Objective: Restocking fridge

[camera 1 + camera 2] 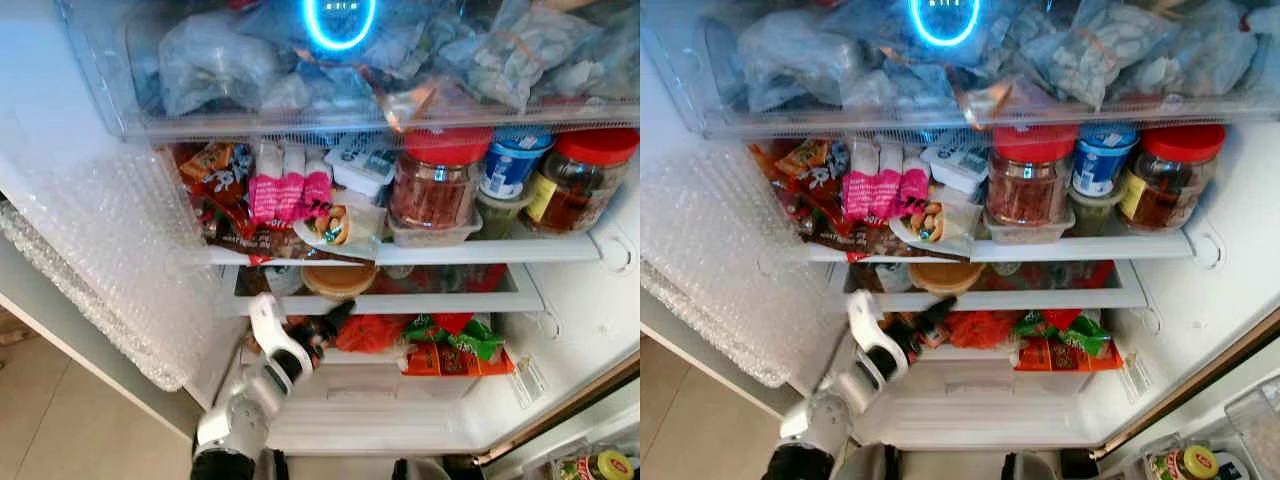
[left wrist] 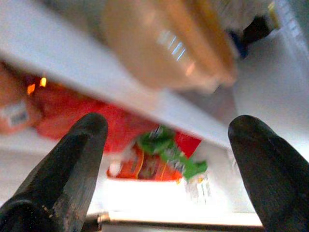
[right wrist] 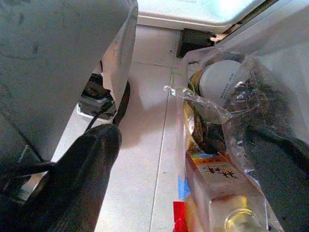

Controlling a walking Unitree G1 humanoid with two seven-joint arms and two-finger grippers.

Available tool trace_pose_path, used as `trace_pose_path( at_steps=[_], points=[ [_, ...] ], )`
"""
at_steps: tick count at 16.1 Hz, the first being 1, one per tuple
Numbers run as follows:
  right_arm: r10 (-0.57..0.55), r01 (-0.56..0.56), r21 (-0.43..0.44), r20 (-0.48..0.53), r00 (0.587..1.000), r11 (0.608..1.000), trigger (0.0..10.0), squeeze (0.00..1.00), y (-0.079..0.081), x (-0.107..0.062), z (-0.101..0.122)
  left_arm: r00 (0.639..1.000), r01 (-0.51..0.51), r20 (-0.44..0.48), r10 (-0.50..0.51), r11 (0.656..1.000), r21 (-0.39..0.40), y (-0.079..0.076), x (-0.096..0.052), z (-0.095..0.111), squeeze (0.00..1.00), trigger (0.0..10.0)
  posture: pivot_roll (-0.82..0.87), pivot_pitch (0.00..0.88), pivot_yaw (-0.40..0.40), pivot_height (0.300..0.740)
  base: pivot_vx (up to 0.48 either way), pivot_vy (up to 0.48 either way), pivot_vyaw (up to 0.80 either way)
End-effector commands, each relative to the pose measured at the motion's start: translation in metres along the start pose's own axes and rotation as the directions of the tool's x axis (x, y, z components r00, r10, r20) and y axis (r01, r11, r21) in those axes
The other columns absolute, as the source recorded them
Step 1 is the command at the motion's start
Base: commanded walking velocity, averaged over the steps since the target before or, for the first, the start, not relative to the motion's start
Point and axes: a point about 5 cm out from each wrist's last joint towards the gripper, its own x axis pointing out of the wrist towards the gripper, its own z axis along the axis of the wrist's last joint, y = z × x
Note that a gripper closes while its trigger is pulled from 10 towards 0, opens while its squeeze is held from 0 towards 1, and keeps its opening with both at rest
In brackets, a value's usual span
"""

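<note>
Down by my right side, the right gripper (image 3: 183,179) hung low over the floor, fingers spread around a clear bag of groceries (image 3: 227,145); grip unconfirmed. I judged restocking unfinished. Ahead, my left arm reached up into the fridge (image 1: 560,300). Its left gripper (image 1: 325,330) stood wide open and empty below the middle shelf (image 1: 400,300), near an orange bag (image 1: 370,333).
</note>
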Motion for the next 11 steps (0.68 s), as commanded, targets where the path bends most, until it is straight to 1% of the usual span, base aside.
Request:
trace_pose_path(
  at_steps=[1, 2, 3, 5, 7, 9, 11],
  points=[
    [0.034, -0.035, 0.001, 0.008, 0.999, 0.999, 10.0, 0.0, 0.008, 0.0, 0.0, 0.998, 0.062, 0.015, -0.061, 0.996, -0.061, -0.023, 0.014, -0.008, 0.0, 10.0, -0.03, 0.07, 0.024, 0.64, 0.0, 0.0, 0.0],
    [0.034, -0.034, 0.001, 0.008, 0.999, 0.999, 10.0, 0.0, 0.008, 0.0, 0.0, 0.998, 0.067, 0.016, -0.066, 0.996, -0.062, -0.024, 0.017, -0.008, 0.0, 10.0, -0.03, 0.071, 0.024, 0.64, 0.0, 0.0, 0.0],
    [0.03, -0.03, 0.002, 0.007, 1.0, 1.0, 10.0, 0.0, 0.007, 0.0, -0.001, 0.997, 0.074, 0.023, -0.074, 0.996, -0.04, -0.025, 0.023, -0.004, 0.0, 10.0, -0.04, 0.072, 0.023, 0.64, 0.0, 0.0, 0.0],
    [0.026, -0.026, 0.004, 0.005, 1.0, 1.0, 10.0, 0.0, 0.006, 0.0, -0.002, 0.995, 0.084, 0.052, -0.083, 0.996, -0.012, -0.027, 0.03, 0.003, 0.0, 10.0, -0.05, 0.073, 0.023, 0.64, 0.0, 0.0, 0.0],
    [0.021, -0.021, 0.007, 0.0, 1.0, 1.0, 10.0, 0.0, 0.004, -0.002, -0.006, 0.989, 0.129, 0.077, -0.128, 0.992, -0.013, -0.035, 0.035, 0.013, 0.0, 10.0, -0.06, 0.072, 0.023, 0.64, 0.0, 0.0, 0.0],
    [0.018, -0.018, 0.004, -0.009, 1.0, 1.0, 10.0, 0.0, 0.002, -0.004, -0.011, 0.985, 0.156, 0.075, -0.156, 0.988, 0.001, -0.039, 0.034, 0.015, 0.0, 10.0, -0.05, 0.072, 0.019, 0.64, 0.0, 0.0, 0.0],
    [0.019, -0.019, 0.002, -0.02, 1.0, 1.0, 10.0, 0.0, 0.002, -0.007, -0.02, 0.987, 0.144, 0.074, -0.145, 0.989, 0.028, -0.035, 0.037, 0.012, 0.0, 10.0, -0.06, 0.073, 0.014, 0.64, 0.0, 0.0, 0.0]
  ],
)
